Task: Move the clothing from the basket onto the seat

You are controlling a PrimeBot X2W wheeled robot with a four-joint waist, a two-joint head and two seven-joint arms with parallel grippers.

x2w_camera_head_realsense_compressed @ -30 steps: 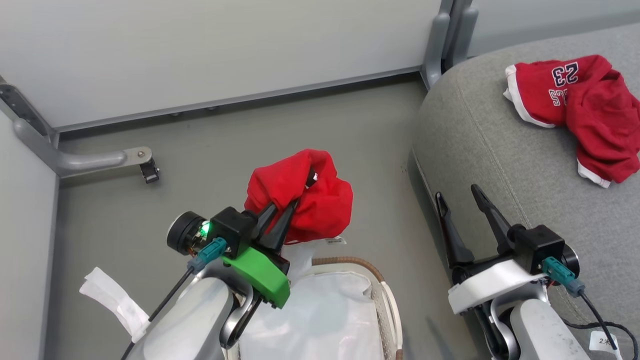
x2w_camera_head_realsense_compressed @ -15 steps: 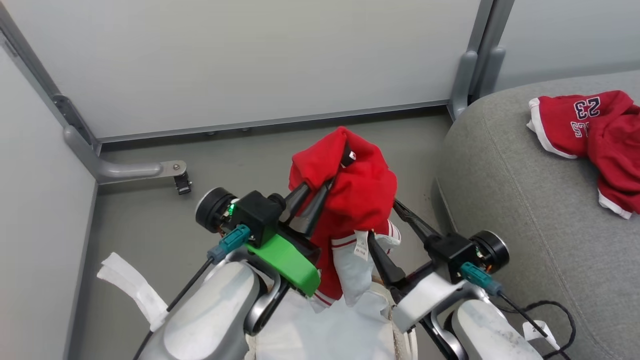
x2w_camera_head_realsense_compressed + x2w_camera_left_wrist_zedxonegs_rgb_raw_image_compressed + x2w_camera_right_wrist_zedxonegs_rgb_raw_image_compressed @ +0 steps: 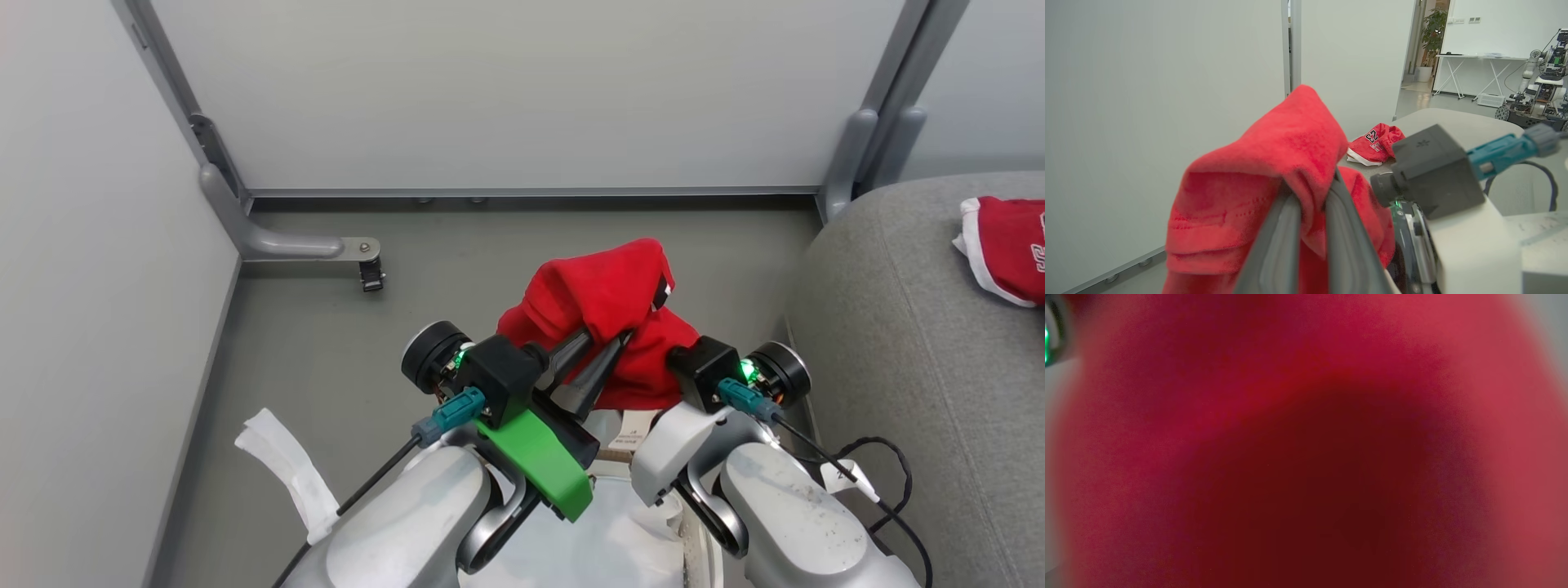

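Pressed together, the long dark fingers of the left gripper (image 3: pixel 608 351) (image 3: pixel 1312 192) pinch a fold of a crumpled red sports garment (image 3: pixel 604 290) (image 3: pixel 1257 196), which drapes over both fingertips and hangs down either side of them. The left wrist view shows cloth caught in the narrow slit between the two fingers. The right gripper (image 3: pixel 694 365) points into the same bundle from the right, just beside the left one; its fingers are buried in the red fabric, so I cannot tell whether they are spread or closed on it. The right wrist view is a close red blur of that garment (image 3: pixel 1306 441).

A white tag (image 3: pixel 633 425) dangles below the lifted bundle, over the oval cream plastic basket (image 3: pixel 694 551), whose white liner sheet (image 3: pixel 629 539) shows between the two pale forearms. The held garment is clear of the basket and above the grey floor (image 3: pixel 326 343), not over the cushion.

To the right lies the large grey fabric sofa cushion (image 3: pixel 898 343) (image 3: pixel 1453 122). On it, well apart from the grippers, rests a second red garment with white trim (image 3: pixel 1008 249) (image 3: pixel 1376 141), its number 23 readable in the left wrist view.
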